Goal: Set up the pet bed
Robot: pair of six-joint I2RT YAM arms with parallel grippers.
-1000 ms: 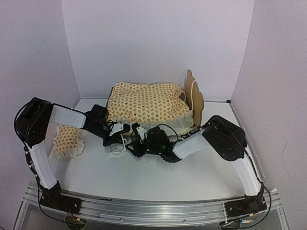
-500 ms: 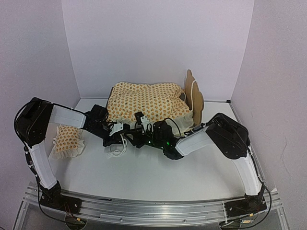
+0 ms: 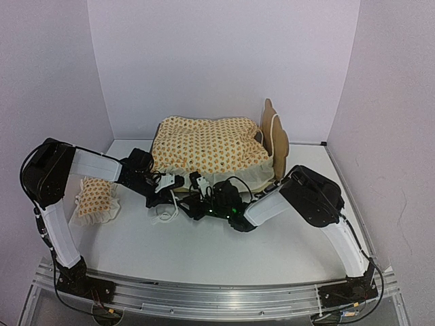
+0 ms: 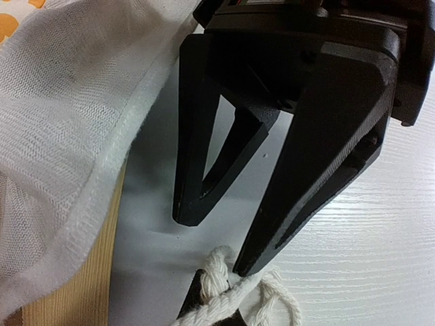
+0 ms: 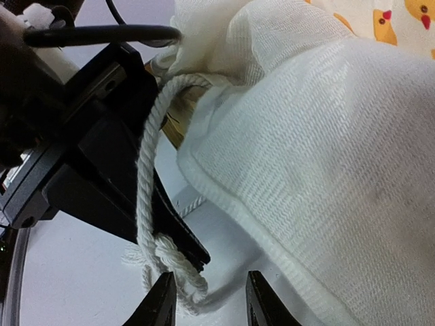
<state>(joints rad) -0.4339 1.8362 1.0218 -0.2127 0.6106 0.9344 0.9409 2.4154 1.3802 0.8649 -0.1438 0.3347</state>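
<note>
The pet bed (image 3: 275,146) stands at the back, its wooden headboard on the right and the orange-print bedding (image 3: 204,146) spread over it. The pillow (image 3: 95,197) lies on the table at the left. At the bed's front edge, my left gripper (image 3: 175,183) (image 4: 211,309) is shut on a white cord (image 5: 146,176) that hangs from the bedding's ruffle (image 5: 306,170). My right gripper (image 3: 197,185) (image 5: 204,299) faces it, open, with the cord's knotted end (image 5: 173,261) between its fingers and against the left one.
More white cord (image 3: 163,214) lies looped on the table below the grippers. The bed's light-wood frame edge (image 4: 81,292) shows under the ruffle (image 4: 61,136). Walls enclose the table at the back and on both sides.
The right wrist shifted a little toward the bed and back again, and its jaws stand slightly narrower. The left arm has held still.
</note>
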